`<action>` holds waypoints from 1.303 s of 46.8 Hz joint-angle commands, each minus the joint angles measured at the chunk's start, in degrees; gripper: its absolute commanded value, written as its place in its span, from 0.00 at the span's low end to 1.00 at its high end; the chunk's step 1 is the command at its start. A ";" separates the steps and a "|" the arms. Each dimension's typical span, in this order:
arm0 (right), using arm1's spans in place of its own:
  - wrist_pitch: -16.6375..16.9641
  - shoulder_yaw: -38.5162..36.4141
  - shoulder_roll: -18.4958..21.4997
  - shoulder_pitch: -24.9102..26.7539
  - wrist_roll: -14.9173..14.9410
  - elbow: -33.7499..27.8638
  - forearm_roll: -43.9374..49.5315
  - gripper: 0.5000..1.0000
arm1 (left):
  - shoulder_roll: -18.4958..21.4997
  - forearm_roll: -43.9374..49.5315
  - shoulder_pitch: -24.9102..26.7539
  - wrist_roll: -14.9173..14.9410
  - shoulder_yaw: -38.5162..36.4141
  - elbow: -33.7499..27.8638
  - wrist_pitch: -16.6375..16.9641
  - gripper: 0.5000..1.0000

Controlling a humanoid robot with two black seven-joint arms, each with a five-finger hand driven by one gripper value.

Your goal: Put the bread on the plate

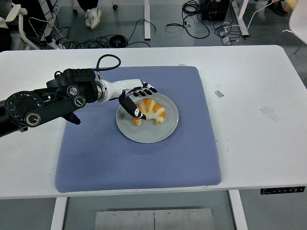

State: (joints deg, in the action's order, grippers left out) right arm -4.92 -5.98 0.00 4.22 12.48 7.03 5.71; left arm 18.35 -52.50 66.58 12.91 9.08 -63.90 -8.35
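Note:
A golden croissant lies on the grey plate, slightly behind the plate's middle. The plate sits on a blue mat on the white table. My left hand hovers over the plate's upper left rim with its fingers spread apart. The fingers arch over the bread's left end and no longer clasp it; a thumb tip sits close to the croissant's left end. The left arm comes in from the left edge. The right arm does not show.
Bits of tape lie on the white table right of the mat. Cables and chair legs are on the floor beyond the table's far edge.

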 commanded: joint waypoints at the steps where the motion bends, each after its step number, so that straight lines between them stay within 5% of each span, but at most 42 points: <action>1: 0.00 0.00 0.00 0.00 0.00 0.00 0.00 1.00 | 0.28 0.90 0.30 0.01 0.41 0.00 0.00 0.93; 25: 0.00 0.00 0.00 0.00 0.00 0.00 0.00 1.00 | 3.09 5.74 1.09 -0.25 8.41 1.67 -0.09 0.94; 40: 0.00 0.00 0.00 0.00 0.00 0.00 0.00 1.00 | 4.68 17.16 7.42 -0.17 8.50 7.91 -0.09 0.96; 61: 0.00 0.00 0.00 0.00 0.00 0.00 0.00 1.00 | 5.03 31.74 6.46 -1.05 10.26 10.28 0.00 0.96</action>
State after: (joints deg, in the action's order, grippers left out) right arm -4.92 -5.98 0.00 4.22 12.48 7.03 5.71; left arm 23.22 -23.86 73.27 12.02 19.23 -54.56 -8.38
